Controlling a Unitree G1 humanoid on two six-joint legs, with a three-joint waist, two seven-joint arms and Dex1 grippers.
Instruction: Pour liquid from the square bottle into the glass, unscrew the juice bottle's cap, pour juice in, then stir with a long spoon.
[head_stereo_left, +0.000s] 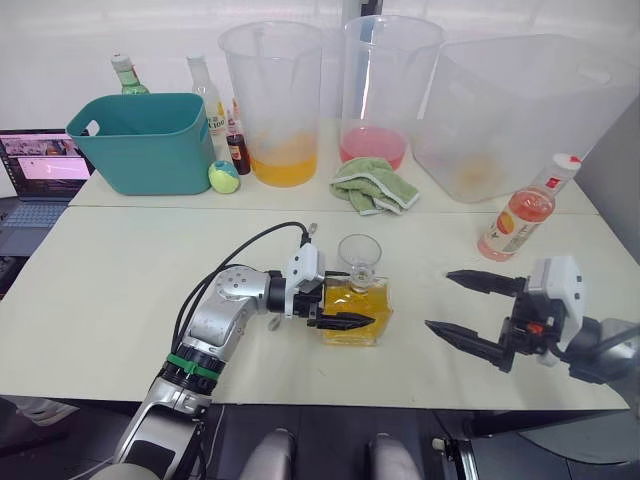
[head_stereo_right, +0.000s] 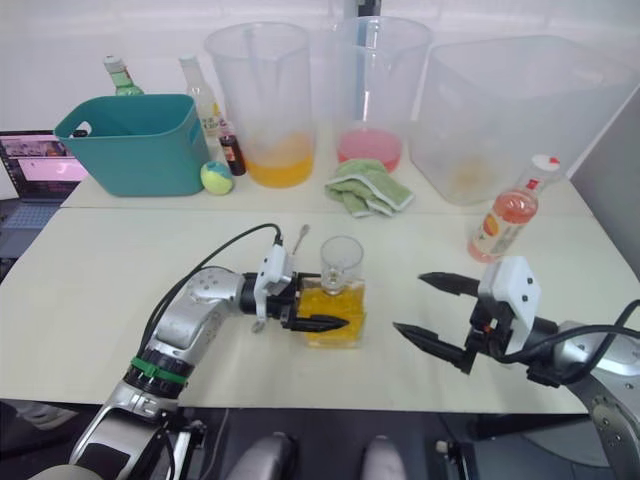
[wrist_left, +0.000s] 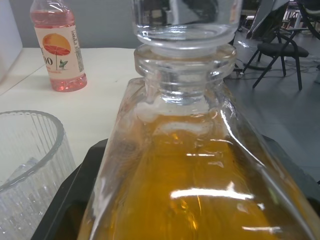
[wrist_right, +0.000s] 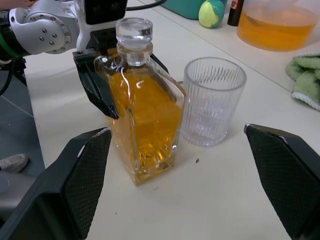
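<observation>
- The left gripper (head_stereo_left: 350, 308) sits at the near middle of the cream table (head_stereo_left: 120, 290), its two black fingers (wrist_right: 97, 90) set on either side of the square bottle (head_stereo_left: 357, 312); they look closed on its flat sides.
- The square bottle stands upright on the table, filled about to the shoulder with yellow liquid, and a clear round glass stopper (wrist_right: 134, 36) sits in its neck.
- The right gripper (head_stereo_left: 470, 312) hovers low over the table to the right of the bottle, well apart from it, fingers spread wide and holding nothing.
- The glass (wrist_right: 212, 102), a ribbed clear tumbler, stands upright, holding clear ice pieces, just beside the bottle, on its far side.
- The juice bottle (head_stereo_left: 524, 214) stands farther back on the right, upright, pink juice (wrist_left: 59, 50) inside and its white cap (head_stereo_left: 566, 164) with a red mark screwed on.
- A green cloth (head_stereo_left: 372, 185) lies crumpled behind the glass.
- At the far edge stand a large translucent bin and two large translucent pitchers (head_stereo_left: 272, 100), one with orange liquid and one with pink.
- To their left are a small dark brown bottle (head_stereo_left: 238, 150), a yellow-green ball (head_stereo_left: 223, 177), a teal tub (head_stereo_left: 145, 140) and two taller bottles (head_stereo_left: 207, 92) behind it.
</observation>
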